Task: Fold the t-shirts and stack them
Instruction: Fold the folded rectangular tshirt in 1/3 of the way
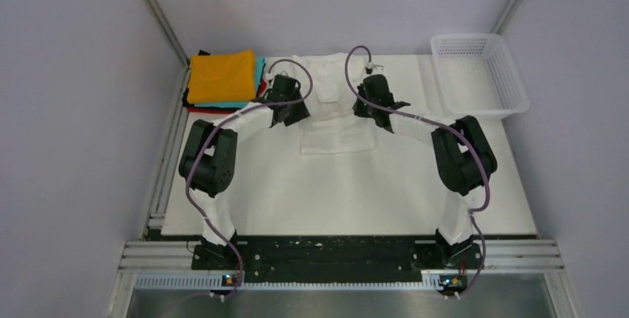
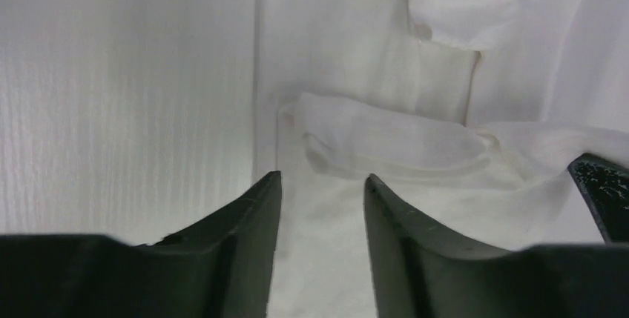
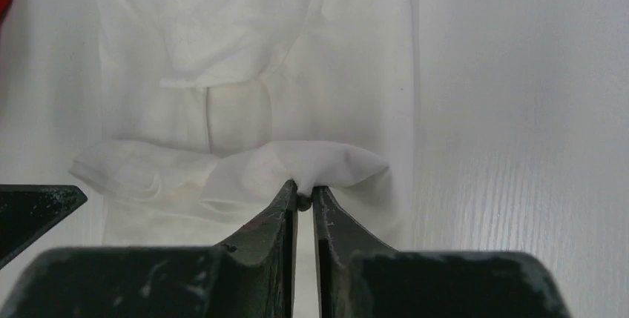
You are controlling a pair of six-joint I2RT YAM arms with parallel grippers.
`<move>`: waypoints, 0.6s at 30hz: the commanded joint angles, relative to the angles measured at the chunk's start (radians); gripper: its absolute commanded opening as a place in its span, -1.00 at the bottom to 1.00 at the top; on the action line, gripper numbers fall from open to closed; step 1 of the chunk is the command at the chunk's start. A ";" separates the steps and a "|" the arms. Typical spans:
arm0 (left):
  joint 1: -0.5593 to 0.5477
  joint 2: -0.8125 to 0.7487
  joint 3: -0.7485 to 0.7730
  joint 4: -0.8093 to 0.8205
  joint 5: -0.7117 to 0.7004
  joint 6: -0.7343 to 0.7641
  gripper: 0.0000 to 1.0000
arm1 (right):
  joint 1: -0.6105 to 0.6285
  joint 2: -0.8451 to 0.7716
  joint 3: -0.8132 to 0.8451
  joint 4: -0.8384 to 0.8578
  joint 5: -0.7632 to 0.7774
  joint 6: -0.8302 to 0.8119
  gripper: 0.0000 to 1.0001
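**White shirt mid-fold: one side pinched, the other let go**

At about 10 o'clock on the table (image 1: 356, 192) lies the folded stack (image 1: 222, 77), orange on top with teal, red and black edges showing beneath it.

Just to its right, at about 11 o'clock, the left gripper (image 2: 323, 177) hangs over the left edge of the white t-shirt (image 1: 335, 129). Its jaws are spread with a clear gap, and nothing is caught between them. The cloth lies loose below, with a rumpled fold at 12 o'clock just ahead of the fingertips.

The white t-shirt sits at 12 o'clock, towards the far edge. It is already narrowed into a long strip, and its upper part is bunched between the two arms.

At about 1 o'clock the right gripper (image 3: 304, 188) has its jaws pressed almost together, pinching a small peak of white cloth at the tips.

At 2 o'clock, well apart from the shirt, stands the white mesh basket (image 1: 512, 84).

The shirt looks light, limp and thin. It will sag wherever it is not held, and its layers are likely to slide over each other. A grip should probably take every layer at the outer corners of the folded edge, level on both sides. With only the right side held, a lift would likely drag the fold askew.
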 commanded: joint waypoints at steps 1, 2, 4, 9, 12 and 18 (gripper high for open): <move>0.030 0.041 0.117 -0.057 0.016 0.028 0.29 | -0.034 0.072 0.124 0.028 -0.020 -0.022 -0.68; 0.036 0.041 0.135 -0.060 0.011 0.026 0.43 | -0.039 0.090 0.159 0.019 -0.026 -0.025 -0.50; 0.050 0.028 0.166 -0.066 0.026 0.031 0.55 | -0.041 0.109 0.224 -0.008 -0.031 -0.035 -0.04; 0.053 -0.092 0.101 -0.089 0.031 0.048 0.98 | -0.041 0.015 0.151 0.014 -0.091 -0.027 0.39; 0.052 -0.205 -0.079 -0.040 0.102 0.040 0.98 | -0.041 -0.090 -0.025 0.107 -0.230 -0.006 0.97; 0.039 -0.385 -0.377 0.066 0.193 -0.016 0.98 | -0.038 -0.246 -0.318 0.114 -0.260 0.038 0.97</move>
